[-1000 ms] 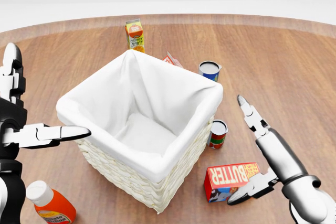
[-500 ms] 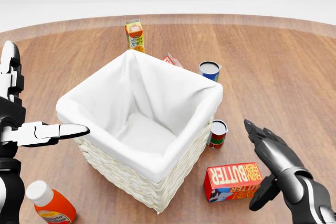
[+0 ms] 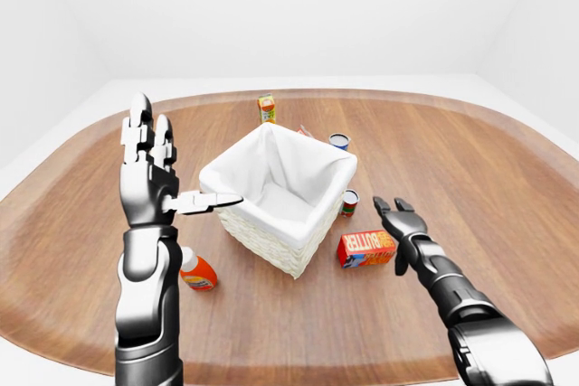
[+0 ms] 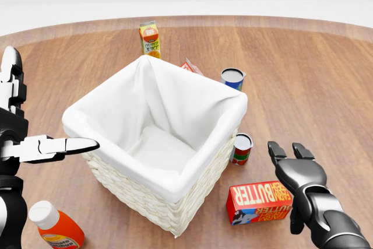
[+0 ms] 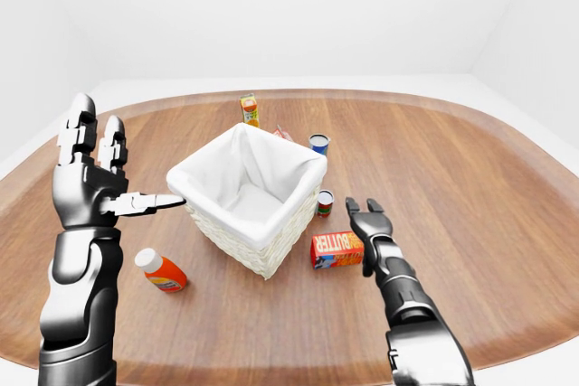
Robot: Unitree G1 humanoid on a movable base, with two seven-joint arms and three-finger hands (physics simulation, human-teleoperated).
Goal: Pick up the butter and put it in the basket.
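The basket (image 4: 152, 144) sits at table centre, its lined mouth open to receive items. The butter (image 4: 260, 201) lies flat at its 4 o'clock, just beside it. The right hand (image 4: 296, 173) hovers over the box's right end, fingers spread, holding nothing, apparently positioned to grasp. The left hand (image 3: 149, 174) is raised clear, fingers extended, empty.

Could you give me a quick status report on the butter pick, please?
Both hands open: right hand beside the butter box, left hand raised. Butter lying on the table, outside the basket. Nothing blocking.
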